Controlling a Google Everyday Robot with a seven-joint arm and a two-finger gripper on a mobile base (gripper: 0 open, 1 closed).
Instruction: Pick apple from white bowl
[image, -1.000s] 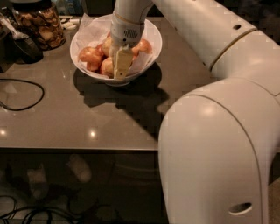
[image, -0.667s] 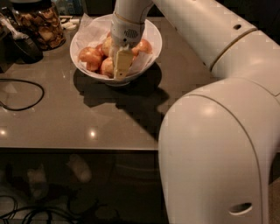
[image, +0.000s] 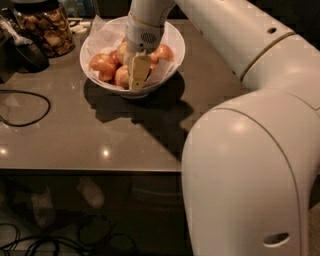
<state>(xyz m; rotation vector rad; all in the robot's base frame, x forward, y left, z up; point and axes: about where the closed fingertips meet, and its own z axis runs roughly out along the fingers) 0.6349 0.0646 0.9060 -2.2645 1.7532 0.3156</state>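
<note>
Cream claw (image: 136, 74) sits inside the glossy white bowl (image: 178, 57) — round yellow-tan apple (image: 121, 76) just beside it, unlifted; whether it grips, I cannot tell.

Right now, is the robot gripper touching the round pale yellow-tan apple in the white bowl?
Cannot tell: in the camera view the gripper, down in the bowl, overlaps the apple.

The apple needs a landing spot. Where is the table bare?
Bare table lies in front of the white bowl, between the black cable and the robot's arm. Back left is crowded by the glass jar; the gripper sits inside the bowl.
</note>
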